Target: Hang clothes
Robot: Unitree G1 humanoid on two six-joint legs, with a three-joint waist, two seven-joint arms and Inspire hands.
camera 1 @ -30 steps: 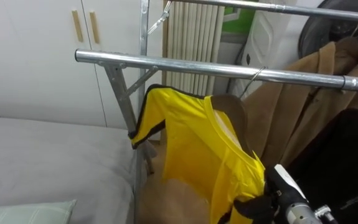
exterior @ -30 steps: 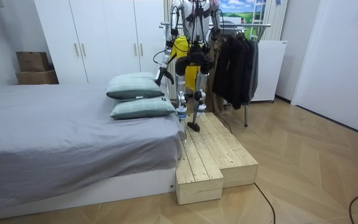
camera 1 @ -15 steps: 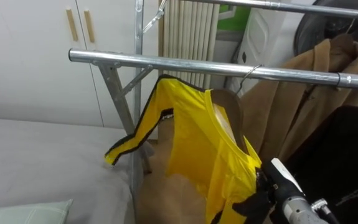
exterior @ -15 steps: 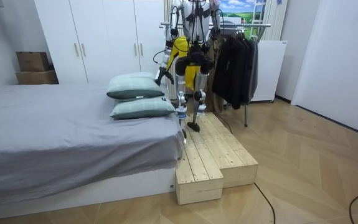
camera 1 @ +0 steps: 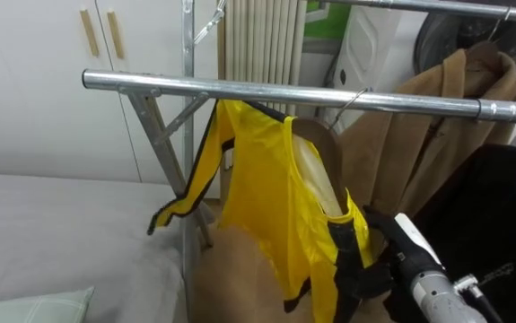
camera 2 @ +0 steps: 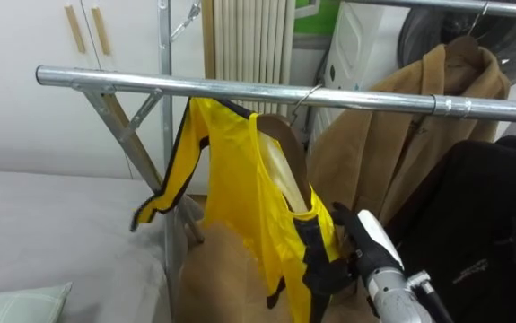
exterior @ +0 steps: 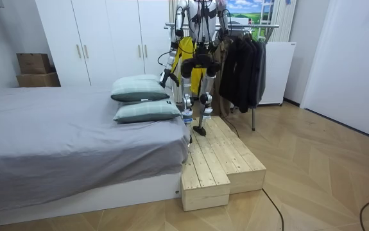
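A yellow shirt [camera 1: 266, 188] with black trim hangs on a hanger whose wire hook [camera 1: 354, 100] sits over the front metal rail [camera 1: 240, 88] of the clothes rack. One sleeve [camera 2: 163, 193] droops to the left. My right hand [camera 1: 361, 274] comes in from the lower right, its dark fingers open at the shirt's lower right edge [camera 2: 316, 238]. In the room view I stand on a wooden platform [exterior: 213, 157] facing the rack, and my left hand [exterior: 165, 77] hangs low beside the pillows.
A brown coat [camera 1: 437, 135] and a black garment [camera 1: 500, 206] hang on the same rack to the right. The grey bed [camera 1: 60, 233] with a pillow [camera 1: 24, 305] lies to my left. White wardrobes [exterior: 107, 38] stand behind the bed.
The shirt has swung up closer to the rail and its left sleeve now droops. My right hand has risen with the shirt's edge. The eye view has shifted slightly.
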